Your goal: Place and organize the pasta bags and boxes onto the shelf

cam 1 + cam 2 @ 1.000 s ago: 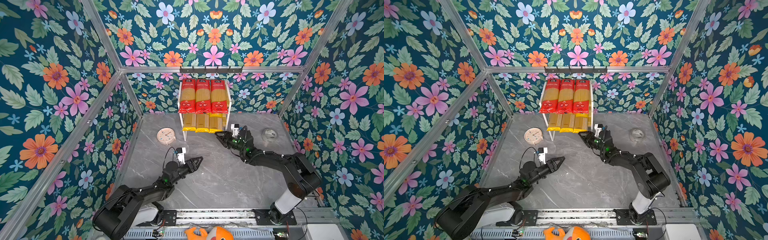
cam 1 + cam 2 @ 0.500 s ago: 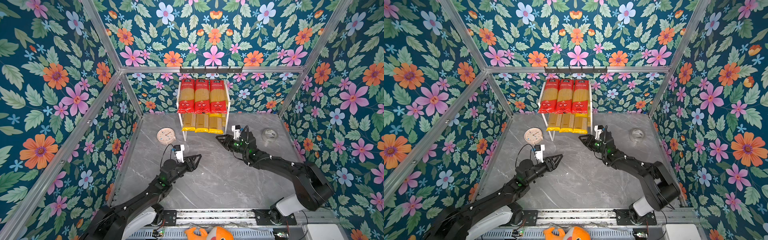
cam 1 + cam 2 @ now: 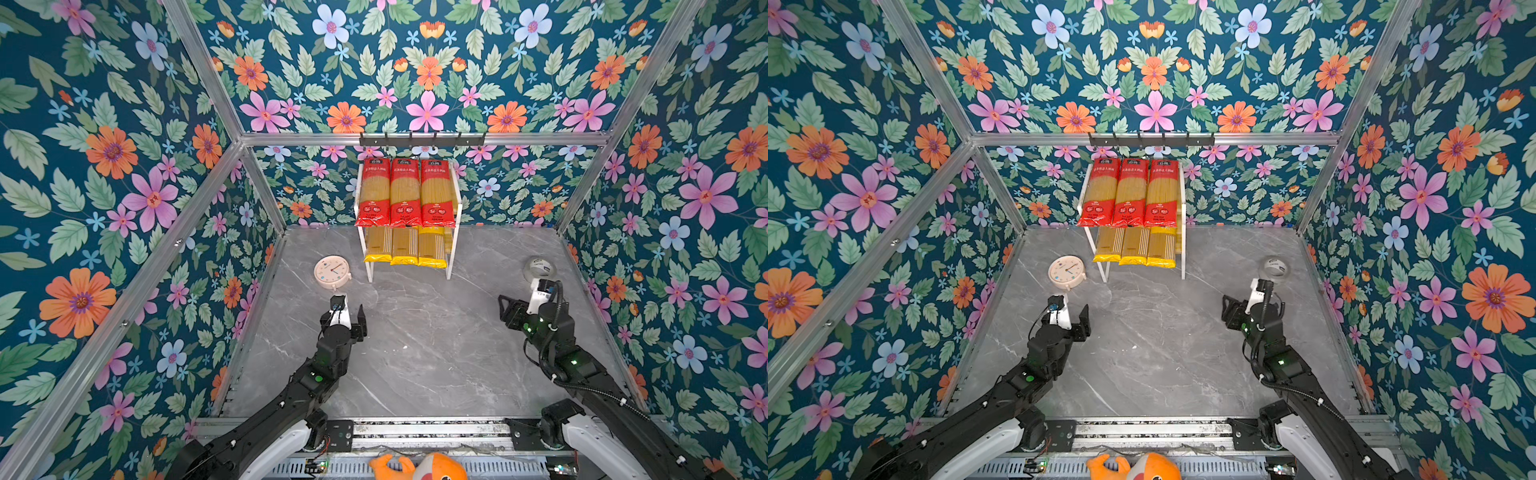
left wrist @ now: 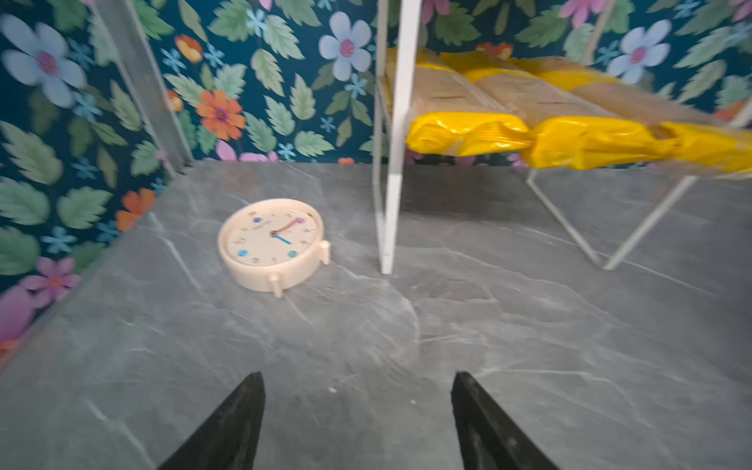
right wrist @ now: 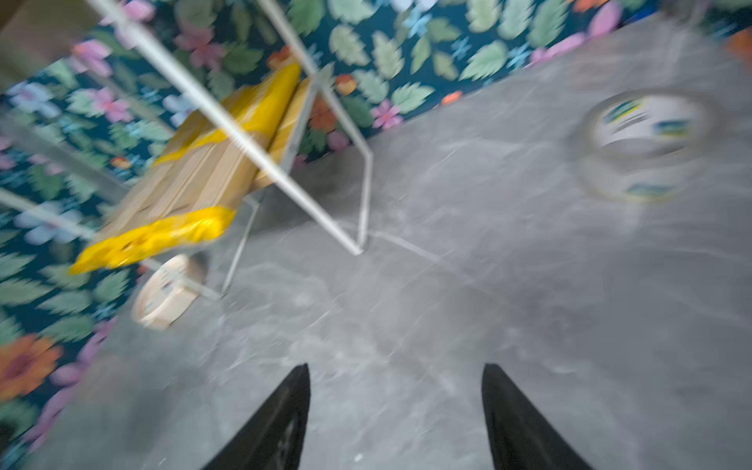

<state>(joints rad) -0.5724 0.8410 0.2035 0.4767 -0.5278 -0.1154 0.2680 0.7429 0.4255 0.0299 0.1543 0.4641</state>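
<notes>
Jointed black left arm [image 3: 316, 374] reaches forward, near front-left of the yellow-slatted, white-framed shelf [image 3: 450, 253]; its black two-finger left gripper [image 4: 358, 376] is empty, jaws spread; black right arm [image 3: 573, 365] reaches front-right of the shelf; right gripper [image 5: 394, 368] likewise spread, empty.

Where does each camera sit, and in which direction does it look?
Top views: high behind the robot, looking down and forward at the shelf; the left end effector and right end effector show.
Left wrist: low behind the left end effector, facing the clock and the yellow packets; its two open jaws show.
Right wrist: low, tilted, blurred, facing the shelf leg and the tape roll; its two open jaws show.
Shared: both wrist views show the clock and the yellow packets.
</notes>
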